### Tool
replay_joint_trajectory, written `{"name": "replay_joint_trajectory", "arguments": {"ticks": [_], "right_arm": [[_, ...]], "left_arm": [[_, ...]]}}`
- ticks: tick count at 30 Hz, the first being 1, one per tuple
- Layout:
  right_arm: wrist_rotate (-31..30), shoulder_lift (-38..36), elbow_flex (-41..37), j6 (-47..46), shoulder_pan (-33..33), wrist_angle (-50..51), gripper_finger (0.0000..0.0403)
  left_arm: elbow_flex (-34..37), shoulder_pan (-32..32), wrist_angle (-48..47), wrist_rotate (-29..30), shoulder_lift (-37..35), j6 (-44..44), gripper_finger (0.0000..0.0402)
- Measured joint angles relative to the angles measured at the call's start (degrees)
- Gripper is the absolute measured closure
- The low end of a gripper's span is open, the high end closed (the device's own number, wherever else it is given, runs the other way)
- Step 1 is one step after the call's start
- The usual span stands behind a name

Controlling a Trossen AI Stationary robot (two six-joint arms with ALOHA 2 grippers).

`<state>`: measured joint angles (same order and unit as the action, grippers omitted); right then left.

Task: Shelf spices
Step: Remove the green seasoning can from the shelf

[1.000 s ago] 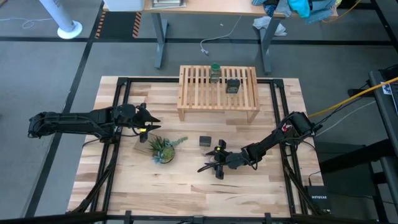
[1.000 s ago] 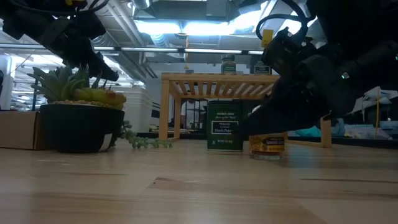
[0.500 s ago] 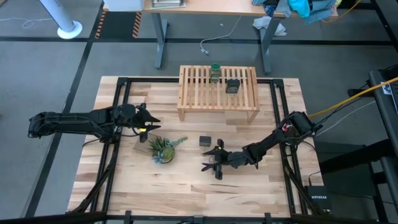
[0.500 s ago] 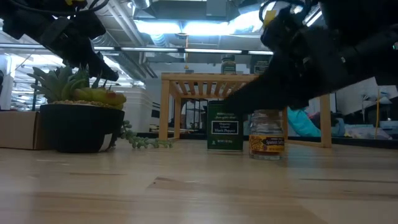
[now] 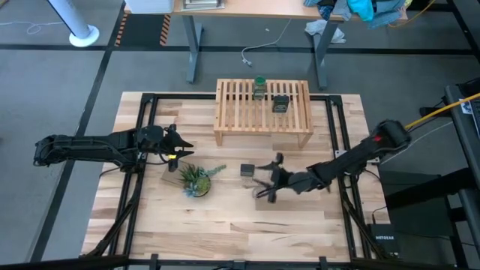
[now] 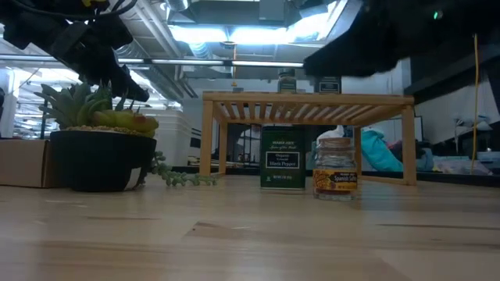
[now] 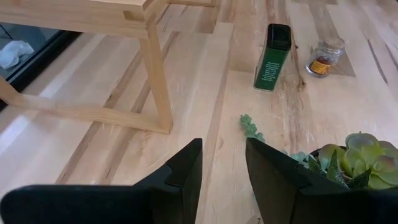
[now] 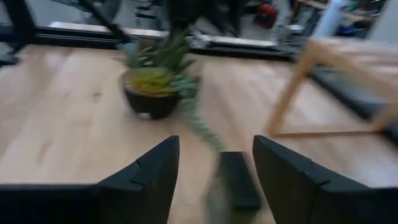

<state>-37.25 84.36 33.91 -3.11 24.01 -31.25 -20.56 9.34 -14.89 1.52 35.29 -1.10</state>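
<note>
From up top I can only partly see the tiny pale jar (image 6: 335, 168) on the table, at the tip of the right gripper's lower finger. The low view fixes that: it stands upright just beside the dark tin (image 6: 282, 158), and neither is touched by anything. In that low view the right arm is only a dark mass cut off at the upper edge, so no help on its fingers there.

The right gripper (image 5: 265, 177) hangs over the tabletop (image 5: 225, 225) just to the right of the dark tin (image 5: 247, 170), in front of the shelf (image 5: 240, 112). Its wrist view is smeared, but the 2 fingers (image 8: 146, 180) are spread apart with nothing between them, and a dark boxy shape, I guess the tin (image 8: 236, 180), lies past them with the plant (image 8: 155, 87) farther off.

The shelf already carries 2 spices: the green-capped jar (image 5: 259, 88) and the second dark tin (image 5: 280, 103), both on the slats. From the low view I only get their tops poking above the shelf top (image 6: 308, 97), labels too small to read.

The left gripper (image 5: 178, 146) waits at the left side of the table near the plant (image 5: 196, 180). Its wrist view shows the fingers (image 7: 180, 177) parted a little, empty, with the tin (image 7: 272, 57) and pale jar (image 7: 323, 59) well beyond, and the plant (image 7: 351, 162) cut off at the frame edge.
</note>
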Motion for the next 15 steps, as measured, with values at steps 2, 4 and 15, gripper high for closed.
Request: {"name": "replay_joint_trajectory", "arguments": {"ticks": [2,4,15], "right_arm": [[-2.7,-5.4,0.0,1.8,0.0,6.4,0.0209],[-5.0,-10.7,0.0,2.7,0.0,12.2,0.022],[-12.8,-38.0,0.0,3.6,-1.9,38.5,0.0252]], "left_arm": [[0.0,0.0,0.0,0.0,0.0,0.0,0.0286],[0.0,0.0,0.1,0.0,0.0,0.0,0.0286],[0.0,0.0,0.0,0.0,0.0,0.0,0.0286]]}}
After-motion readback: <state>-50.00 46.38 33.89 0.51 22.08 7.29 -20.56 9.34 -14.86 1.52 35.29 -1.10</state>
